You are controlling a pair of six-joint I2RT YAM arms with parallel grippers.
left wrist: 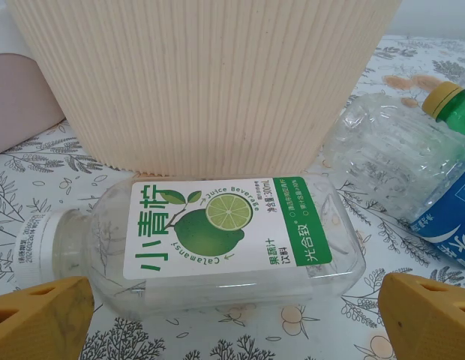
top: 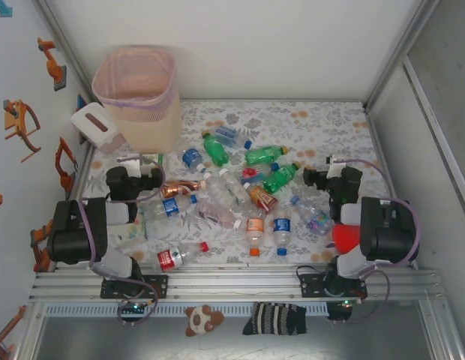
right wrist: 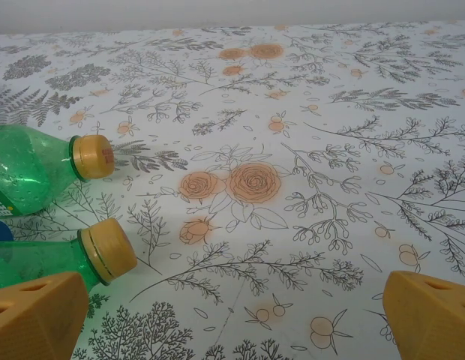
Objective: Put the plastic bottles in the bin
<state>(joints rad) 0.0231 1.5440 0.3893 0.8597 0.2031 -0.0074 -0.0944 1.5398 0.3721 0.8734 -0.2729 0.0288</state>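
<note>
The bin (top: 139,94) stands far left on the table (top: 330,120), bottles (top: 244,191) lying scattered to its right. The left gripper (left wrist: 232,319) gapes empty just short of a lime-label bottle (left wrist: 225,232) by the bin's base; the right gripper (right wrist: 232,319) gapes empty beside two green bottles (right wrist: 30,172).

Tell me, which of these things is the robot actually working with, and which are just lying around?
For the job: plastic bottles, pink bin.
Just lying about: white container, red plush toy, small teddy, striped cloth.
</note>
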